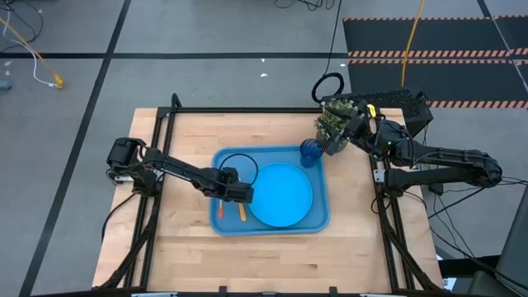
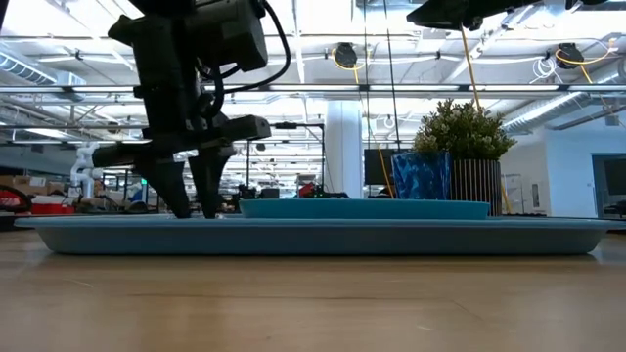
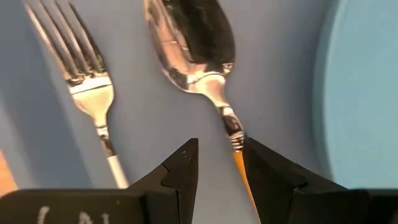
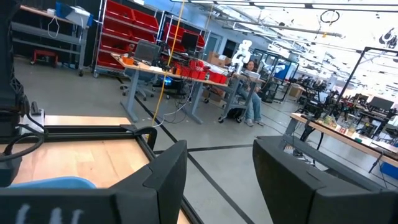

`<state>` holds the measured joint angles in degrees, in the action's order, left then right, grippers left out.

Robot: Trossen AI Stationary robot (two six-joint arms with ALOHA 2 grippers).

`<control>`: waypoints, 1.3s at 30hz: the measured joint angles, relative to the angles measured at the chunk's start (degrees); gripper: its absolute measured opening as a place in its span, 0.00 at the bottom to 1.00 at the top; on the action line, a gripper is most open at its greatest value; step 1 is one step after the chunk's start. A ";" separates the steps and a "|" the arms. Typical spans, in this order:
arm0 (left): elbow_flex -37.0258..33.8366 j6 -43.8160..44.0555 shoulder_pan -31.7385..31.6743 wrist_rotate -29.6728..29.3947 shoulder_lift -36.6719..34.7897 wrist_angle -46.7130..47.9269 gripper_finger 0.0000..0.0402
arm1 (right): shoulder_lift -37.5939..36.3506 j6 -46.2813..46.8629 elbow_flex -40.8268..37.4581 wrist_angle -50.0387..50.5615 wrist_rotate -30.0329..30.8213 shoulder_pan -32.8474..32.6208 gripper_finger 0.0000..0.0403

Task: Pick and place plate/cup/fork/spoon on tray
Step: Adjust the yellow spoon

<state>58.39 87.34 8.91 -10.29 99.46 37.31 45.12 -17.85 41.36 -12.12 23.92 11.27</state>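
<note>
The tray (image 1: 223, 224) lies mid-table. The plate (image 1: 280, 194) lies flat in its right part, and the cup (image 1: 310, 152) stands in its far right corner. The fork (image 3: 87, 81) and the spoon (image 3: 193, 43) lie side by side on the tray floor left of the plate, orange handles (image 1: 242, 212) toward the near edge. My left gripper (image 3: 219, 163) is open and points down over the tray. Its fingers stand on either side of the spoon's handle (image 3: 241, 167). My right gripper (image 4: 221, 168) is open and empty, raised at the table's far right by the plant.
A potted green plant (image 1: 334, 124) stands just past the tray's far right corner, behind the cup and under my right arm. Bare wooden table (image 1: 272, 256) lies on the near side and to the left of the tray. A black frame edges the table.
</note>
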 joint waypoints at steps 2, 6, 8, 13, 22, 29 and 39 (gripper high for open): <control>0.00 0.06 0.00 -0.01 0.58 -1.31 0.32 | 0.00 0.00 0.00 0.00 0.00 0.00 0.44; 0.00 0.21 0.00 0.01 0.72 -2.79 0.32 | 0.00 -0.01 0.00 -0.02 -0.02 0.02 0.44; 0.00 0.21 0.00 0.01 0.72 -3.57 0.32 | 0.02 0.00 0.00 -0.02 -0.02 0.01 0.44; 0.00 0.19 0.00 -0.02 0.72 -3.60 0.32 | 0.02 0.00 0.00 -0.04 -0.04 0.02 0.44; 0.09 0.13 -0.26 0.18 2.31 -1.05 0.32 | 0.02 0.00 0.00 -0.02 -0.04 0.02 0.44; 0.07 -0.60 -0.26 0.29 2.23 0.06 0.32 | 0.02 0.00 0.00 -0.04 -0.05 0.02 0.44; 0.07 -1.69 -1.08 0.38 2.23 0.12 0.32 | 0.02 0.04 0.00 -0.04 -0.07 0.02 0.44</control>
<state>58.46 85.65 7.82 -9.91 101.69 37.43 45.15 -17.80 41.36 -12.16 23.86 11.29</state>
